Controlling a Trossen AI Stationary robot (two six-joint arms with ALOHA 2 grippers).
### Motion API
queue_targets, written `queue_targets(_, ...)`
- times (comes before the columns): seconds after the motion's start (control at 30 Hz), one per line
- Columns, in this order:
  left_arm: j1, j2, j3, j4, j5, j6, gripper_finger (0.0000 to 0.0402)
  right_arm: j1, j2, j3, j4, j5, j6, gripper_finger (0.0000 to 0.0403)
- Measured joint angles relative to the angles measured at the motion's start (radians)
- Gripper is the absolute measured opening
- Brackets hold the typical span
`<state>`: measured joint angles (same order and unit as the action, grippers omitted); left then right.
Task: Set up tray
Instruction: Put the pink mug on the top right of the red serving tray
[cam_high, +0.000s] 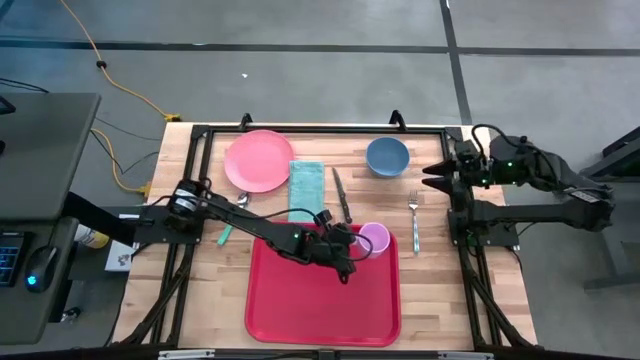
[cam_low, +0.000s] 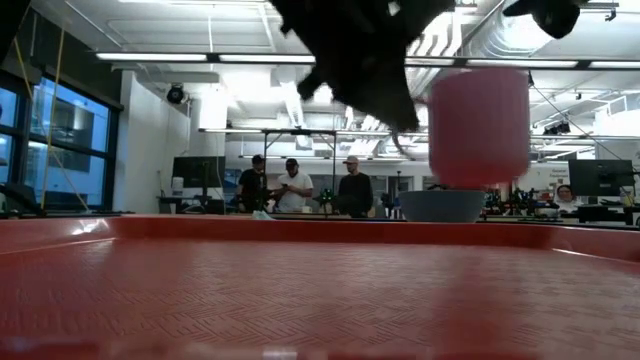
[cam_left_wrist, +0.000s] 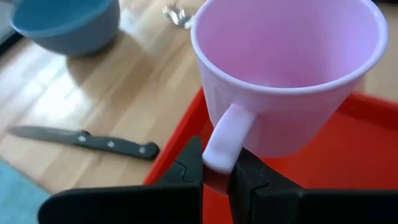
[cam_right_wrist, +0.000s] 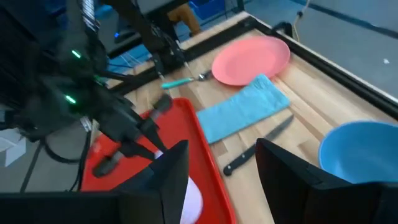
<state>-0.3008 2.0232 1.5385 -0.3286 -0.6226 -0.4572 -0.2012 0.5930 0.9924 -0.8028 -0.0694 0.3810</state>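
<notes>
The left wrist view shows the left gripper (cam_left_wrist: 216, 171) pinched tight on the handle of a pink cup (cam_left_wrist: 292, 68), whose open mouth faces the camera over the far rim of the red tray (cam_left_wrist: 348, 162). The grip itself shows only there: in the high view the left gripper (cam_high: 352, 243) is a dark mass beside the cup (cam_high: 374, 238) at the tray's (cam_high: 300, 300) far right corner, handle hidden. The low view adds what neither gives: the cup (cam_low: 479, 127) hangs clear above the tray (cam_low: 300, 290) floor (daylight shows under its base), with people standing in the room beyond. Just off the tray's far edge lie a black-handled knife (cam_high: 342, 195) and a folded blue cloth (cam_high: 305, 188); beyond the cloth sits a round pink plate (cam_high: 259, 160). A blue bowl (cam_high: 387, 156) stands past the tray's far right corner, a fork (cam_high: 414, 218) lies beside the tray's right side, and a teal-handled utensil (cam_high: 227, 226) near its left. The right gripper (cam_high: 436, 176) waits well to the tray's right, beyond the fork, fingers spread and empty, as the right wrist view confirms (cam_right_wrist: 221, 180). The tray lies at the near middle of the wooden table (cam_high: 440, 290).
</notes>
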Motion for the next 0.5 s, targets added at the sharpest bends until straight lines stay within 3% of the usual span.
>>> queue_targets(0.5, 0.006, 0.026, 0.0, 0.038, 0.011, 0.014, 0.006, 0.0, -0.005, 0.018, -0.008, -0.054, -0.049, 0.0165)
